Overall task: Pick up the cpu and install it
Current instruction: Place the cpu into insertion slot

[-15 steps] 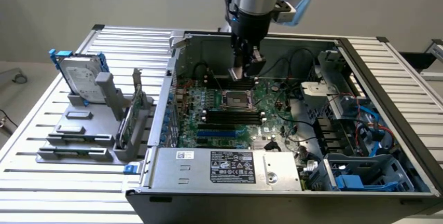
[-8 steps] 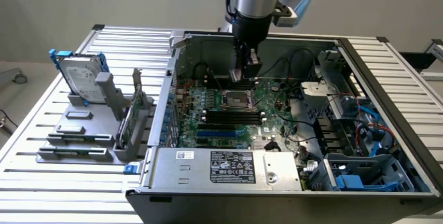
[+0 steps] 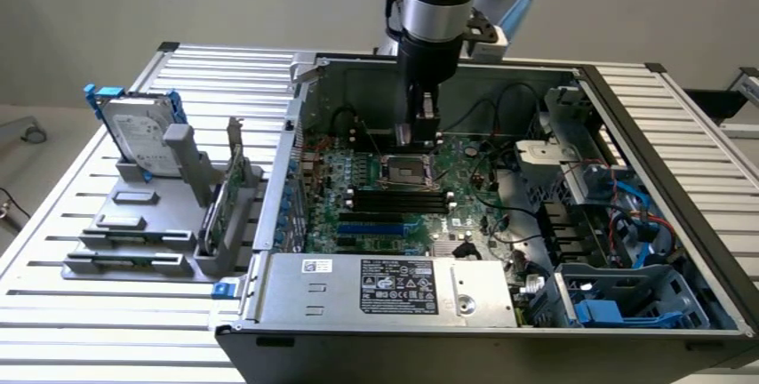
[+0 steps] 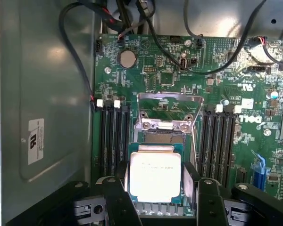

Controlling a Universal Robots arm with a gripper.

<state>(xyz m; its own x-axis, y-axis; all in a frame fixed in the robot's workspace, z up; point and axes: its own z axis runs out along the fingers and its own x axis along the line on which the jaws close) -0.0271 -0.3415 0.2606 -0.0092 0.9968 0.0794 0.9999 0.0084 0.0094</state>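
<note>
Wrist view: the cpu [image 4: 155,175] sits right between the two fingers [image 4: 189,186] of the gripper [image 4: 157,181]. They seem to squeeze its two sides, though the touch is hard to see. The cpu hangs over the open socket [image 4: 162,137] on the green board [image 4: 179,70]. In the exterior view, the gripper is low inside the computer case [image 3: 355,286], just above the socket.
</note>
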